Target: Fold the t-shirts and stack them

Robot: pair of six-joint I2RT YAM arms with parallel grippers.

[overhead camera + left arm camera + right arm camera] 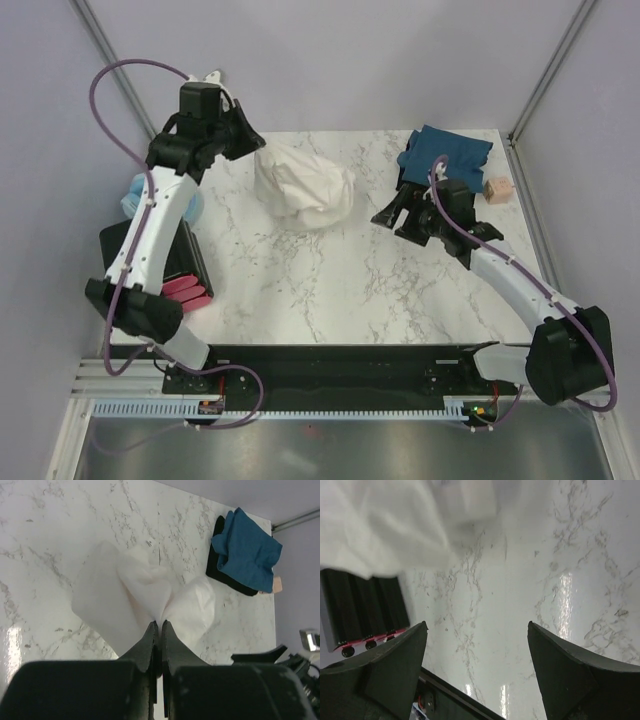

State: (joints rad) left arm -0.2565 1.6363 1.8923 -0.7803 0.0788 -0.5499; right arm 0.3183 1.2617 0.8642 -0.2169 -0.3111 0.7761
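Observation:
The cream-white t-shirt hangs bunched at the back middle of the marble table. My left gripper is shut on its upper left edge and lifts it; the left wrist view shows the cloth pinched between the closed tips of the left gripper. The dark teal-blue t-shirt lies crumpled at the back right, partly on a black object; it also shows in the left wrist view. My right gripper is open and empty, just right of the white shirt, above bare table.
A black box with pink drawers stands at the left edge, also in the right wrist view. A pale blue padded ring lies behind the left arm. A small tan block sits at the right edge.

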